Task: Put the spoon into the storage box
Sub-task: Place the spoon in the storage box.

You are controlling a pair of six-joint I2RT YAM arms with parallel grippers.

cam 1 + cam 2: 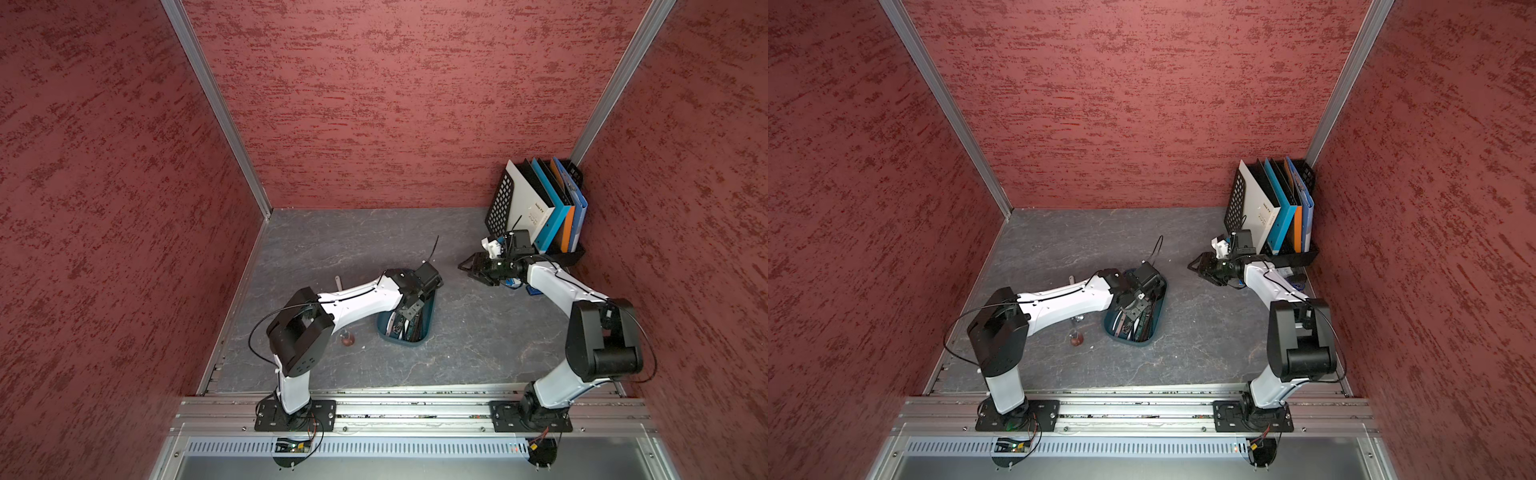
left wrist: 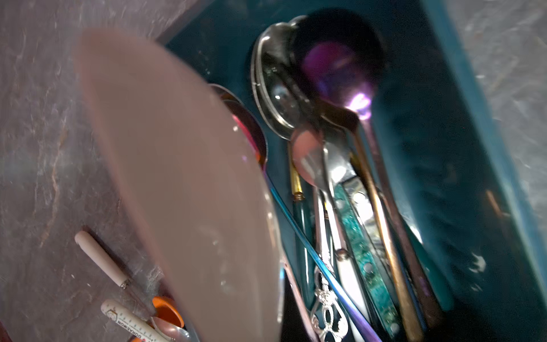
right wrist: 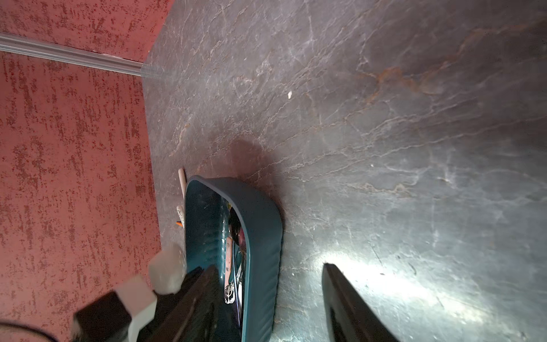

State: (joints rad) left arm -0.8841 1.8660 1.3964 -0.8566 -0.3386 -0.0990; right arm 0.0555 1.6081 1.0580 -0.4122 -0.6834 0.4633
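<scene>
Five entries for you, listed left to right as seen in both top views.

1. Loose pieces on the grey table [image 1: 332,232], at the tray's 9 o'clock: you have a white handle [image 2: 102,259] and a printed handle [image 2: 130,322]. A small brown round piece [image 1: 348,340] lies at 8 o'clock.
2. Your left gripper [image 1: 409,309] is lowered into the tray with its jaws closed. Its fingers are hidden from you. The spoon [image 2: 183,177] hangs in its grip, and the pale bowl fills the left wrist view above the tray's wall.
3. The storage box [image 1: 415,341] is a dark teal tray near the table's middle. It already holds a heap of mixed spoons [image 2: 325,207], with their bowls at one end.
4. Your right gripper [image 1: 471,270] stands at the tray's 1 o'clock, well apart from it. Its jaws are spread and nothing is between them.
5. The black mesh rack [image 1: 498,203] is at the table's 2 o'clock corner. Upright folders [image 1: 552,216] fill it: white, black, blue and orange.
</scene>
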